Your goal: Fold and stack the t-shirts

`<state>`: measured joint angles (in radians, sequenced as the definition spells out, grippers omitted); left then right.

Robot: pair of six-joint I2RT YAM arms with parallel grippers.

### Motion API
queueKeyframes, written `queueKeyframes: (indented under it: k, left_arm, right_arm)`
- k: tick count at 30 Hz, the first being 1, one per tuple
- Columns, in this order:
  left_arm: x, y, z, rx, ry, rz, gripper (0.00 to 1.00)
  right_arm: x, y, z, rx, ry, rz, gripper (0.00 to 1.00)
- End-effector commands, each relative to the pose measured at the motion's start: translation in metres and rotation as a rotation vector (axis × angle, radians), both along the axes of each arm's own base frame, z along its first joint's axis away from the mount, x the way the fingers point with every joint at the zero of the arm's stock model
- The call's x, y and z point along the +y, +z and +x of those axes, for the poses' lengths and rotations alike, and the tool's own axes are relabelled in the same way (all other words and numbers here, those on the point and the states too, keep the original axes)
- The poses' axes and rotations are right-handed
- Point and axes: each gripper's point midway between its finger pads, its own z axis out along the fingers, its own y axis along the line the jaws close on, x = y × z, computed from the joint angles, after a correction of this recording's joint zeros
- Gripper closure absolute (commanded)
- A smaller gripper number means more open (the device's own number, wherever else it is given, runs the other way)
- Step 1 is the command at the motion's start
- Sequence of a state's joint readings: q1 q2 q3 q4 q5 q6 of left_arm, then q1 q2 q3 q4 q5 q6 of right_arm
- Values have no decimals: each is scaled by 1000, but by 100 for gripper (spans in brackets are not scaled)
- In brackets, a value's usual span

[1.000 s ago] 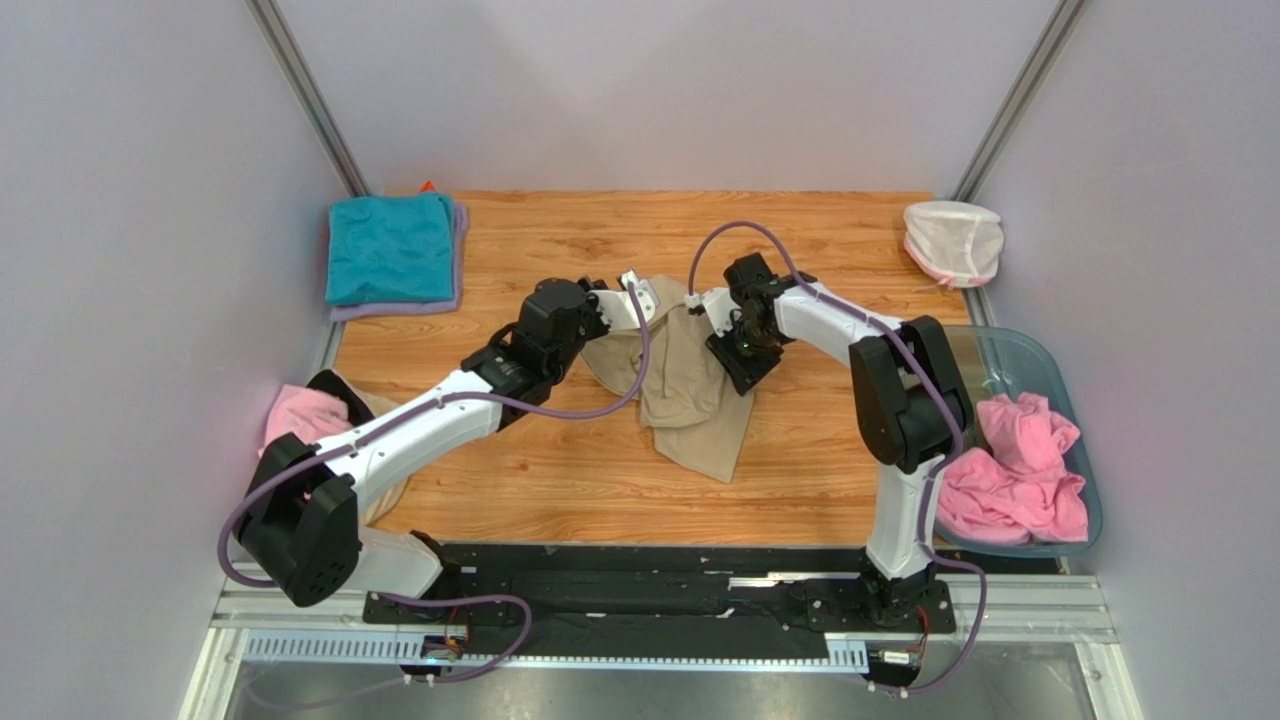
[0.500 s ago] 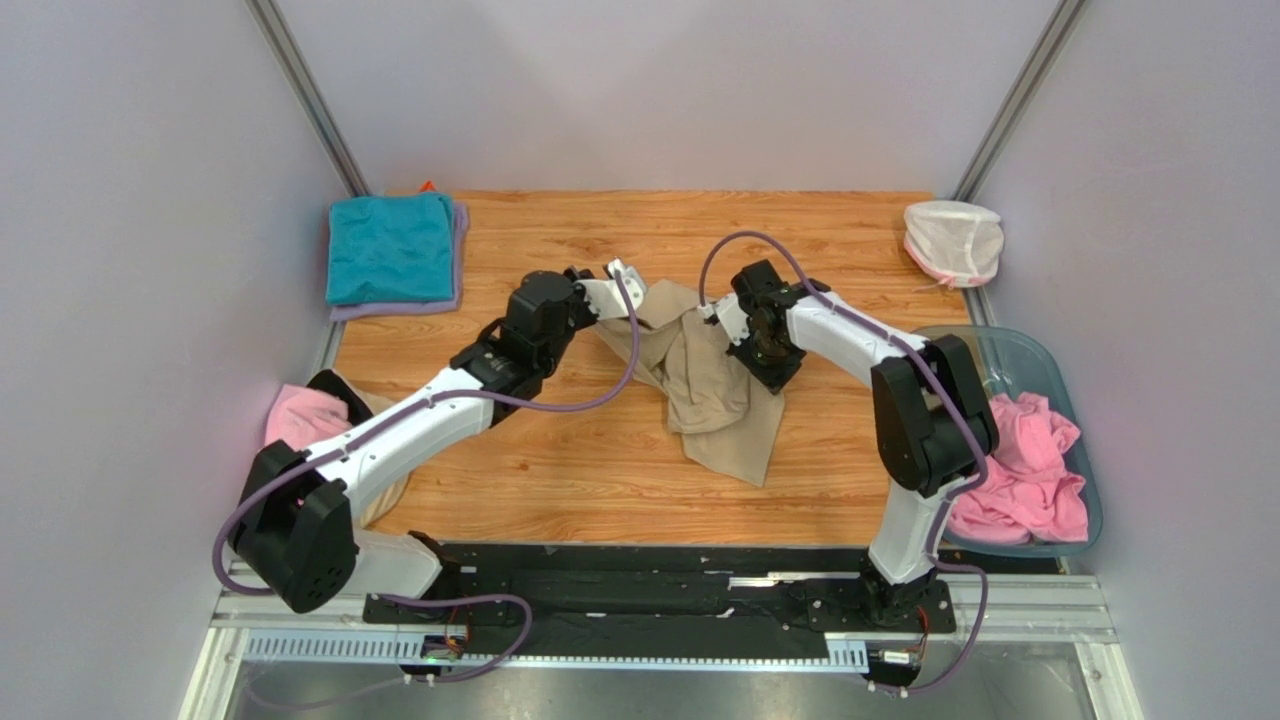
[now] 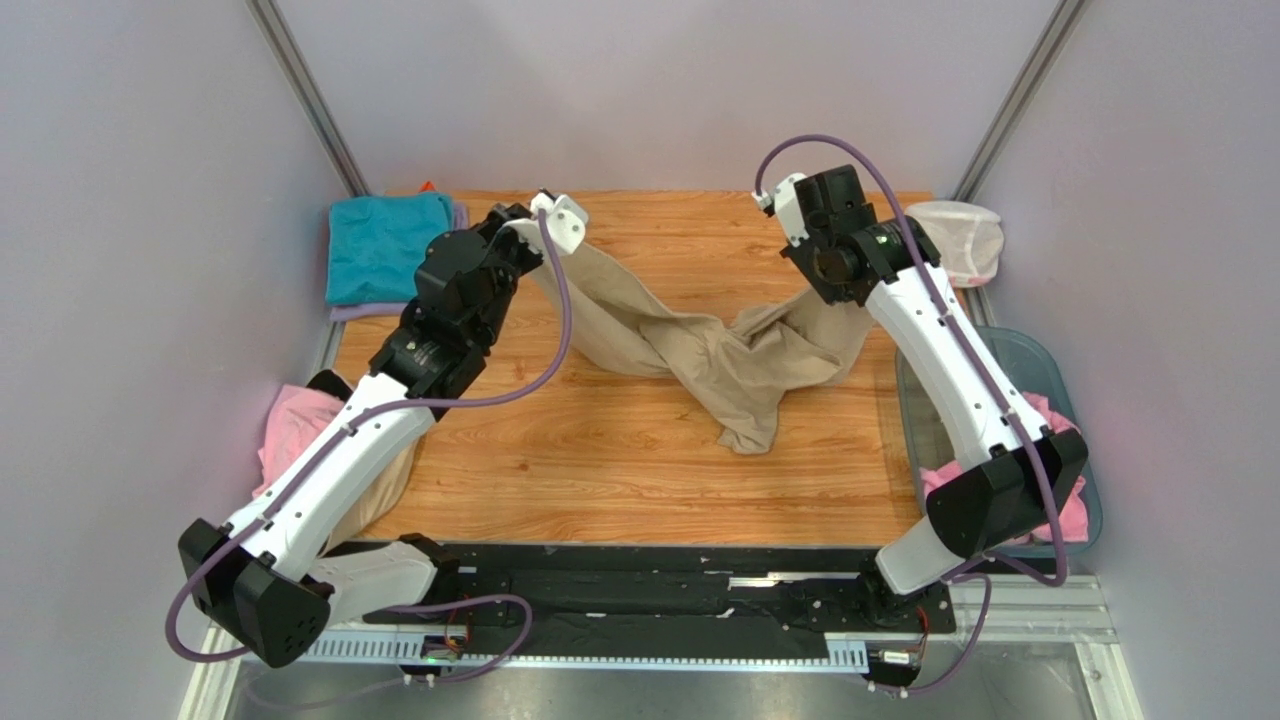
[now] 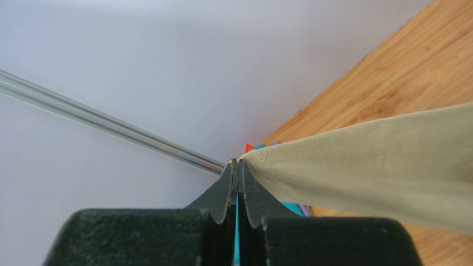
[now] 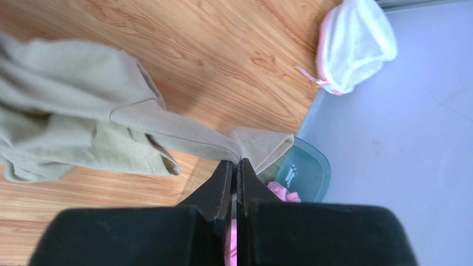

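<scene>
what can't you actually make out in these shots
- Top view: the right arm covers part of the tub, so how many pink t-shirts is unclear.
- Top view: the left arm hides the teal t-shirt's right edge.
- Top view: the tan t-shirt is twisted mid-span; sleeves unreadable.
- Left wrist view: frame edge cuts the cloth past the left claw.

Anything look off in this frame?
The tan t-shirt sags twisted and bunched between the left gripper and right gripper, not spread flat. A pink t-shirt seems to droop off the left edge of the table.
</scene>
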<state>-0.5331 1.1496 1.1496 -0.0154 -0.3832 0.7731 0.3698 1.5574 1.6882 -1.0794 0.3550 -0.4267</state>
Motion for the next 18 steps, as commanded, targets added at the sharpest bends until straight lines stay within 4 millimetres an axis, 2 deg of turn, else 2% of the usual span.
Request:
queueKeyframes:
  k: [1,7,8,9,11,12,15,18]
  left_arm:
    - [20,35,-2,-60,49,-26,100]
    - [47,72,-5,-113,110,-87,100]
    - [50,75,-5,-113,119,-95,100]
    - [55,87,-7,-133,129,-113,100]
    - [65,95,-6,-140,152,-135,100]
    - [68,106,-5,-154,160,-148,100]
    - [76,119,-2,-156,187,-170,100]
    - [80,125,-4,-182,198,-162,100]
  right_arm:
    - [-36,42,-5,-82,-62,-99,100]
    - [-55,94,6,-240,-90,-146,100]
    - [-59,105,6,-273,-90,-150,100]
    - [-61,122,10,-323,-83,-158,100]
    - [-69,140,15,-365,-89,-173,100]
    - [-74,162,18,-420,-96,-174,100]
    - [-89,195,23,-500,-129,-156,100]
    - [-103,210,25,-535,-158,-151,100]
